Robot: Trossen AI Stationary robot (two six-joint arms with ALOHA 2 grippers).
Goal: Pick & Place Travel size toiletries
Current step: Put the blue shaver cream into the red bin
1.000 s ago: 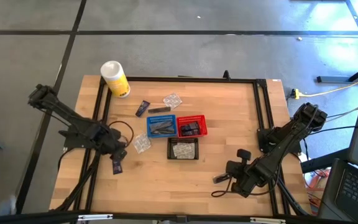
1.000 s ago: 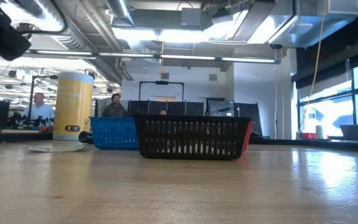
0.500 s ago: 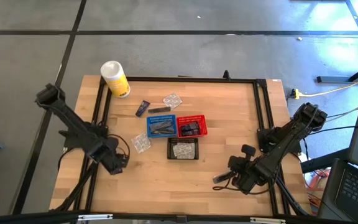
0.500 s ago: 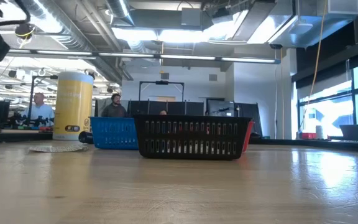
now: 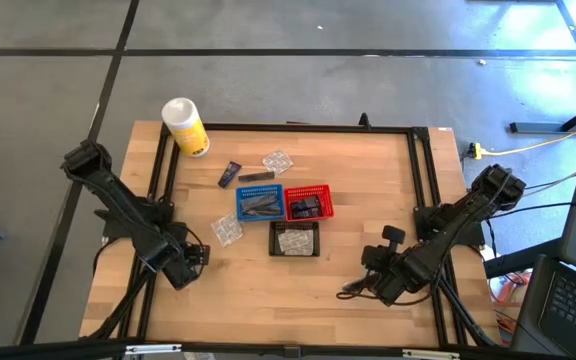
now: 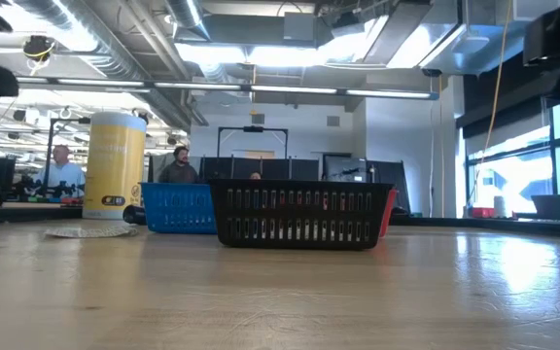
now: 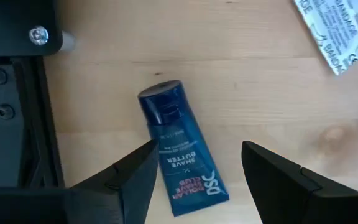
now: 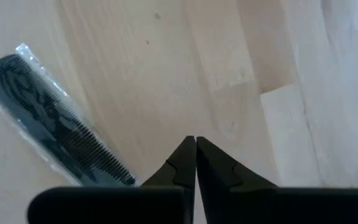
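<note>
A navy tube (image 7: 179, 155) lies flat on the wood near the table's left edge. My left gripper (image 7: 199, 149) hangs open above it, pointing down, with one finger on each side and neither touching; in the high view my left gripper (image 5: 183, 265) hides the tube. A black comb in a clear wrap (image 8: 42, 118) lies near the front right, also seen as the comb (image 5: 351, 291). My right gripper (image 8: 196, 146) is shut just beside it. Another navy tube (image 5: 230, 174), another dark comb (image 5: 256, 177) and clear packets (image 5: 228, 231) (image 5: 277, 160) lie loose on the table.
A blue basket (image 5: 260, 203), a red basket (image 5: 308, 203) and a black basket (image 5: 295, 239) sit at the table's middle, each with items inside. A white-and-yellow canister (image 5: 185, 126) stands at the far left corner. People show in the room beyond (image 6: 61, 165).
My left gripper has moved toward the table's near edge and down, rolling about its own axis, until it stands over the navy tube, which it now covers in the high view. My right gripper has shifted slightly toward the far edge.
</note>
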